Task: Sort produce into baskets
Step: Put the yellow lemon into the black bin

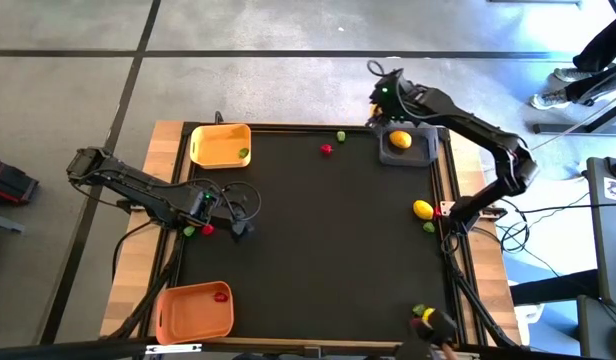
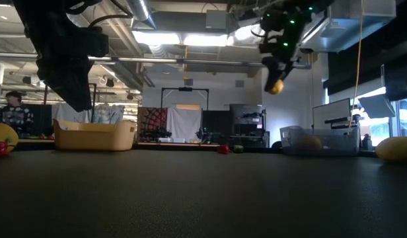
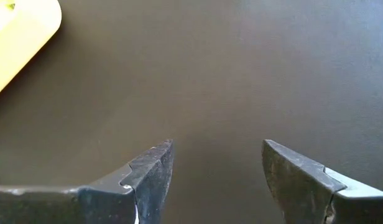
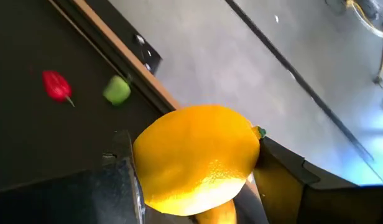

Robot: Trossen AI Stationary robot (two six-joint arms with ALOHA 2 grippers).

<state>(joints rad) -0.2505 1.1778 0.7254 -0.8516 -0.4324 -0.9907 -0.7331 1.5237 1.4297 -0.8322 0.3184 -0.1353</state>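
Observation:
My right gripper is shut on a yellow lemon, high over the far left corner of the dark grey basket. Another lemon lies in that basket. My left gripper is open and empty over bare mat, near a green piece and a red piece. The yellow basket holds a green piece. The orange basket holds a red piece. A red piece and a green piece lie at the far edge. A lemon and a green piece lie at the right. My right gripper pinches the lemon by two opposite sides between its two fingers. The fingers come from above, pointing down. The lemon hangs at their free ends, lifted well clear of the table and the basket.
More small pieces lie at the table's near right edge. The middle of the black mat is free. The wooden frame runs round the mat. A person's legs show beyond the far right corner.

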